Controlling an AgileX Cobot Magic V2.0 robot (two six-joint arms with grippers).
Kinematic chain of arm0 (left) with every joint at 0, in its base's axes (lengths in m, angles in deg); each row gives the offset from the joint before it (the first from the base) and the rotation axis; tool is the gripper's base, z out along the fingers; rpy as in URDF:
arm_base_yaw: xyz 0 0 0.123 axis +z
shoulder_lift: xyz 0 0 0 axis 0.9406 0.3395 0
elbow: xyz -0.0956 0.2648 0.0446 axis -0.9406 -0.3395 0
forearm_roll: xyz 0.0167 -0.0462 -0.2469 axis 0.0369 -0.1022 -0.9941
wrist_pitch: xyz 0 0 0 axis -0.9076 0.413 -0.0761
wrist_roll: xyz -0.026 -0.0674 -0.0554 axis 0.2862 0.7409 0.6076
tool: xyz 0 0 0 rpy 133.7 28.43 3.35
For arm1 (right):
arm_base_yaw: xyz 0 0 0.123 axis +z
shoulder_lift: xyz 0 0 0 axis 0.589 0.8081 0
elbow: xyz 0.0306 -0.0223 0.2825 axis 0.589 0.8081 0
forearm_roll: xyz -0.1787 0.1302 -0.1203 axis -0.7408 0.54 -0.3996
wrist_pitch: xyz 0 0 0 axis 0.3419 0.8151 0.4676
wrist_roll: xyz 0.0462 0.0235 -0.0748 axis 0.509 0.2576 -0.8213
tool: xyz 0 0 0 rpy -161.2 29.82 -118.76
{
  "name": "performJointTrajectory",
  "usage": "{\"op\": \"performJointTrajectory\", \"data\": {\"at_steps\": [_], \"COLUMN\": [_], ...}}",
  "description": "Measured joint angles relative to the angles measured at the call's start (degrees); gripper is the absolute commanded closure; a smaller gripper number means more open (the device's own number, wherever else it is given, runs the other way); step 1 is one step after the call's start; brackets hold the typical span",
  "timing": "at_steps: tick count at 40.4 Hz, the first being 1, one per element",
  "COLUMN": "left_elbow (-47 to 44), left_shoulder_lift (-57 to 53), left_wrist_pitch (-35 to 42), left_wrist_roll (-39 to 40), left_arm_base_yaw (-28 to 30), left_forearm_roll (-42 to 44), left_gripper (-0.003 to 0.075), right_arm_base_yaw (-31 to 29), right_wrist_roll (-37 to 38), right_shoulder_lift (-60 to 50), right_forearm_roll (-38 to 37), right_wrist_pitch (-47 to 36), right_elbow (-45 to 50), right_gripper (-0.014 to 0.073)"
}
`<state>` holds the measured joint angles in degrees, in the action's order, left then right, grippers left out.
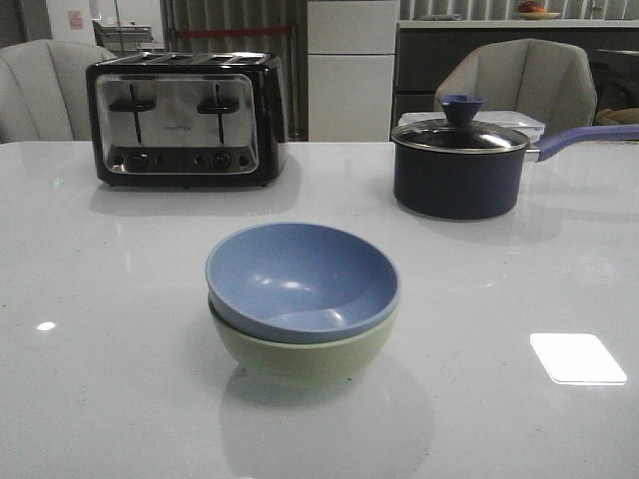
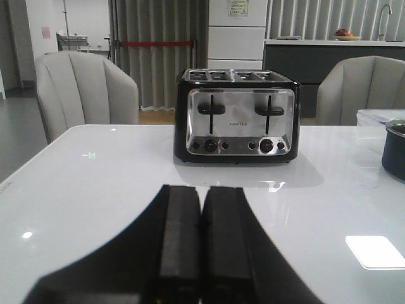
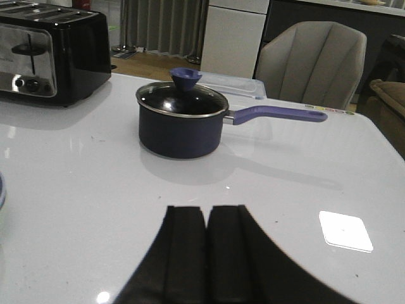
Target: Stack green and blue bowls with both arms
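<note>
In the front view the grey-blue bowl (image 1: pixel 300 279) sits nested inside the pale green bowl (image 1: pixel 300 354), slightly tilted, at the middle of the white table (image 1: pixel 100 349). Neither arm shows in that view. In the left wrist view my left gripper (image 2: pixel 201 190) is shut with nothing between its fingers, over bare table and facing the toaster. In the right wrist view my right gripper (image 3: pixel 207 210) is shut and empty too, facing the saucepan. A sliver of the bowls' rims (image 3: pixel 2 196) shows at that view's edge.
A black and chrome toaster (image 1: pixel 187 120) stands at the back left. A dark blue lidded saucepan (image 1: pixel 459 165) with a long handle (image 1: pixel 589 138) stands at the back right, a clear container behind it. Chairs (image 1: pixel 519 85) stand beyond the far edge.
</note>
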<state>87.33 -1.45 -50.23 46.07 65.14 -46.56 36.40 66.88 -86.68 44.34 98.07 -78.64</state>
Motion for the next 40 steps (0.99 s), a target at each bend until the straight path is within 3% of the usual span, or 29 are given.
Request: {"op": "performJointTrajectory", "data": {"at_steps": [10,23,33,40], "left_elbow": [0.0,0.0,0.0,0.0], "left_shoulder_lift": [0.0,0.0,0.0,0.0], "left_wrist_pitch": [0.0,0.0,0.0,0.0], "left_wrist_roll": [0.0,0.0,0.0,0.0], "left_arm_base_yaw": [0.0,0.0,0.0,0.0], "left_forearm_roll": [0.0,0.0,0.0,0.0], "left_gripper": [0.0627,0.0627,0.0627,0.0627], "right_arm_base_yaw": [-0.5,-0.6,-0.6,-0.6], "right_wrist_roll": [0.0,0.2,15.7,18.6], "right_shoulder_lift": [-3.7,-3.7,-3.7,-3.7], "right_forearm_roll": [0.0,-0.5,-11.2,-12.2], "right_wrist_pitch": [-2.1,-4.8,-9.1,-10.7], "right_elbow": [8.4,8.7,8.7,8.7], "right_gripper": [0.0536,0.0536,0.0536,0.0536]}}
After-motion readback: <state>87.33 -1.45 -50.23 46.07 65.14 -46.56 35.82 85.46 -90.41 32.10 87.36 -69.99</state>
